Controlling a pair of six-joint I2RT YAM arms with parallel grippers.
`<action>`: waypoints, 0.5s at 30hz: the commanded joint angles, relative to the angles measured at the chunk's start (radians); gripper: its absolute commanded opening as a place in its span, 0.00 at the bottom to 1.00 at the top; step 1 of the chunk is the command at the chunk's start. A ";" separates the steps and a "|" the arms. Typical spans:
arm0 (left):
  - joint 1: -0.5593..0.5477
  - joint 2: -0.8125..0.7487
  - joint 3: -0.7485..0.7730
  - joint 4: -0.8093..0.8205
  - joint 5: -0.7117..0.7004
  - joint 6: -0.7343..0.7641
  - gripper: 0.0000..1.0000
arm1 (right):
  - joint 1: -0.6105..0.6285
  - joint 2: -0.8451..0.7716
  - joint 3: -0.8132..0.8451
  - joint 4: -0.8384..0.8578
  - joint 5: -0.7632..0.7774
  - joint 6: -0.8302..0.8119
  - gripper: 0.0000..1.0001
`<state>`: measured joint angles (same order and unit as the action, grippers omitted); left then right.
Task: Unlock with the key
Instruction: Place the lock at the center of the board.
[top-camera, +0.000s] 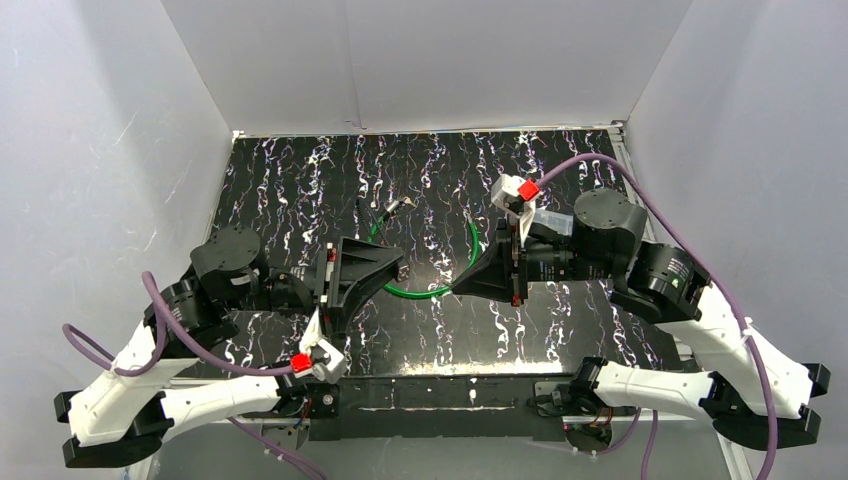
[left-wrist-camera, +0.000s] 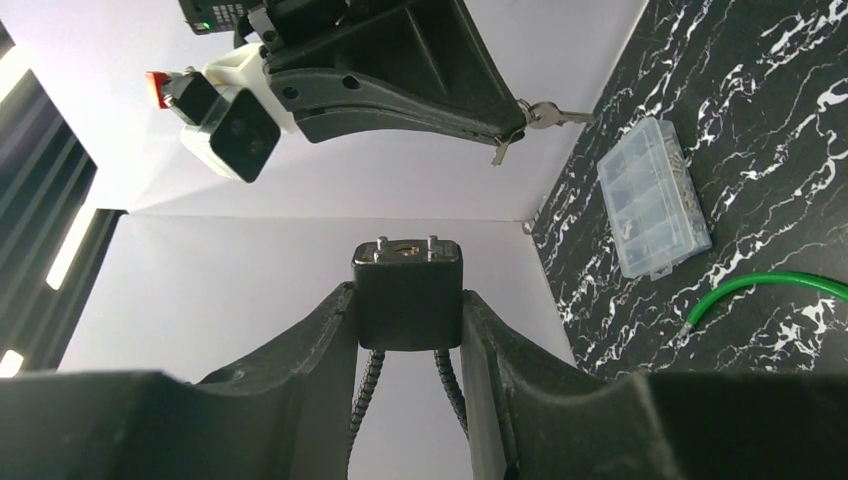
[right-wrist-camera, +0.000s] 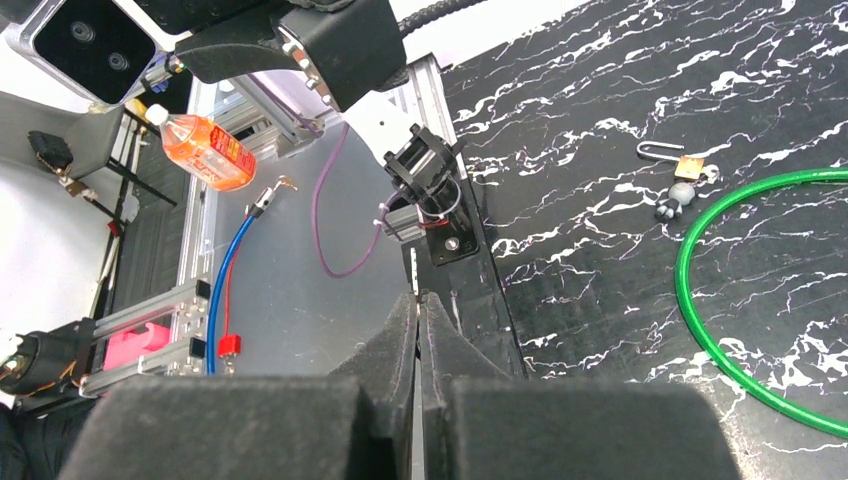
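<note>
While the lock (left-wrist-camera: 406, 300) sits clamped in the left pincer (left-wrist-camera: 406, 294), we see its keyhole (left-wrist-camera: 405, 247) on the top face, turned toward the right pincer (left-wrist-camera: 508, 122) opposite. The left jaws stand part-way apart, pressing on the lock's two flat sides. Two black ribbed cables (left-wrist-camera: 365, 395) run down from its underside between the fingers. The right pincer is clenched tight on the key (left-wrist-camera: 558, 117), whose blade and ring stick out past its tips. In the right wrist view we see the closed fingers (right-wrist-camera: 395, 340). Lock and key are both held up off the counter (top-camera: 300, 180), with a gap between them.

We judge the lock a stiff, fairly heavy lump with smooth sides, so a hold across its flanks, low on the body, suits it and leaves the keyed face free. It could twist in the jaws when the key turns, so we would want that grip firm. The key is light, thin and rigid, and likely slippery. It is best taken by the bow, flat faces against the pads, blade clear. In the left wrist view the blade seems to point sideways rather than at the keyhole, so we think it needs lining up first. A green cable (top-camera: 420, 294), a clear box (left-wrist-camera: 655, 200) and a small padlock (right-wrist-camera: 685, 168) lie on the counter.
</note>
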<state>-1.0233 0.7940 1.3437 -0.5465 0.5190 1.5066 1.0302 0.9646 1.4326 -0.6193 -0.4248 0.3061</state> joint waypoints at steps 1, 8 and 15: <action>0.000 -0.012 0.044 0.052 0.045 -0.016 0.00 | 0.007 -0.018 0.033 0.092 0.004 -0.007 0.01; -0.001 -0.009 0.048 0.068 0.088 0.033 0.00 | 0.007 -0.029 0.018 0.128 0.004 0.022 0.01; 0.000 -0.018 0.029 0.074 0.139 0.174 0.00 | 0.007 -0.035 -0.005 0.169 0.007 0.045 0.01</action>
<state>-1.0233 0.7872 1.3579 -0.5098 0.5968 1.5795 1.0344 0.9466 1.4296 -0.5323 -0.4225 0.3355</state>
